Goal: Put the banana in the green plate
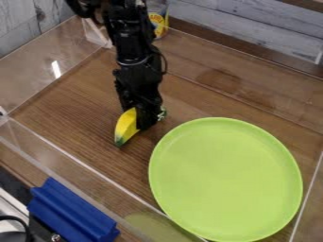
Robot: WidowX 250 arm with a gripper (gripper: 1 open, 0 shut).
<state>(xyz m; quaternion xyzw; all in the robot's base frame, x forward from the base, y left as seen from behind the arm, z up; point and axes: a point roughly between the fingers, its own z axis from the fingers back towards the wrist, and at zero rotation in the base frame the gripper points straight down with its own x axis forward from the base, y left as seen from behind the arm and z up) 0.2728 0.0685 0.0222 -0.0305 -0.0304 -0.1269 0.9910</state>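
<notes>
The banana (125,127), small and yellow with a dark lower tip, lies on the wooden table just left of the green plate (228,180). My black gripper (139,115) points straight down over the banana's upper end. Its two fingers stand on either side of the fruit and press against it, hiding the upper tip. The banana still rests on the wood. The green plate is large, round and lime-coloured, with nothing on it, and its rim is a short gap to the right of the banana.
Clear acrylic walls (57,66) fence the table on the left and back. A blue block (70,216) sits at the lower left outside the front wall. Bare wood (240,90) stretches behind the plate.
</notes>
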